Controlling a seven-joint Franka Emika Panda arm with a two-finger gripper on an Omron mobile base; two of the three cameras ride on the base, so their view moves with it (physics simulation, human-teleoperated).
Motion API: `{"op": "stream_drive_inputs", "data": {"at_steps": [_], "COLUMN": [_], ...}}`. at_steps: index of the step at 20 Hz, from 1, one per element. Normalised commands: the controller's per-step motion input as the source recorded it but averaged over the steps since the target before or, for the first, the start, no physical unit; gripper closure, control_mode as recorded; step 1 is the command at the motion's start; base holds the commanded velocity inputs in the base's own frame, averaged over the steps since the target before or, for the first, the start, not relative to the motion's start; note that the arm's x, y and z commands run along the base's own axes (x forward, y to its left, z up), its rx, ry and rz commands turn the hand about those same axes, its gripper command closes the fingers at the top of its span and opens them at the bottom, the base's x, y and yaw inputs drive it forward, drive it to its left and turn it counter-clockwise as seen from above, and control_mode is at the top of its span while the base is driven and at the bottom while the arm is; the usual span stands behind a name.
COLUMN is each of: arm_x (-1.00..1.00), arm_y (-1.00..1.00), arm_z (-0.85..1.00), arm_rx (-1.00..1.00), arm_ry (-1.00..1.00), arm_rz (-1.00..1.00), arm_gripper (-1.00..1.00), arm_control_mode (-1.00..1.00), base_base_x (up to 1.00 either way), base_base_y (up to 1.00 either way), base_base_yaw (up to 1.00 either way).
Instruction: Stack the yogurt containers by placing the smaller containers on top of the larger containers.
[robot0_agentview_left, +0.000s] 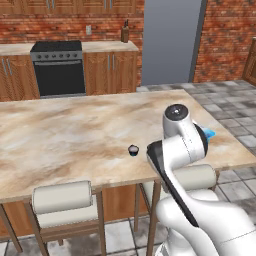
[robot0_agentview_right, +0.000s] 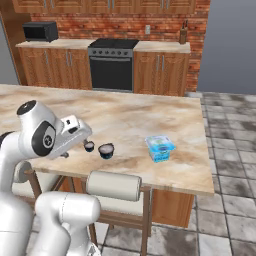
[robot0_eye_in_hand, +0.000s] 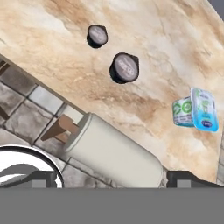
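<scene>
Two small dark yogurt cups with pale tops stand close together near the counter's front edge: the smaller cup (robot0_agentview_right: 89, 146) (robot0_eye_in_hand: 97, 36) (robot0_agentview_left: 133, 150) and the slightly bigger cup (robot0_agentview_right: 106, 150) (robot0_eye_in_hand: 124, 68). The larger container, a pale blue squarish tub (robot0_agentview_right: 160, 148) (robot0_eye_in_hand: 195, 109) with green marks, sits to their right, well apart from them. In the left base view the tub (robot0_agentview_left: 209, 133) peeks out from behind the arm. My gripper (robot0_eye_in_hand: 116, 181) is open and holds nothing. Its hand (robot0_agentview_right: 74, 129) hovers above the counter's front edge, just left of the cups, touching neither.
The marble counter (robot0_agentview_right: 150, 115) ends at a front edge with stools tucked under it; one stool's padded back (robot0_agentview_right: 114, 186) (robot0_eye_in_hand: 114, 155) lies right below my hand. Another stool (robot0_agentview_left: 62, 197) stands further left. A stove (robot0_agentview_right: 112, 65) and wooden cabinets line the far brick wall.
</scene>
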Motion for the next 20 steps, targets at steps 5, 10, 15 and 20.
{"op": "stream_drive_inputs", "data": {"at_steps": [5, 10, 15, 20], "arm_x": [0.10, 0.09, 0.13, 0.22], "arm_y": [0.00, 0.04, 0.04, 0.05], "arm_z": [-0.17, -0.16, -0.07, -0.09], "arm_rx": [0.00, -0.02, -0.03, -0.02], "arm_ry": [-0.03, -0.01, 0.00, 0.00], "arm_rz": [-0.01, -0.05, -0.05, -0.05], "arm_gripper": [-1.00, -1.00, -1.00, -1.00], "arm_control_mode": [-1.00, -1.00, -1.00, -1.00], "base_base_x": [0.00, 0.00, 0.00, 0.00], "base_base_y": [0.00, 0.00, 0.00, 0.00], "base_base_yaw": [0.00, 0.00, 0.00, 0.00]}}
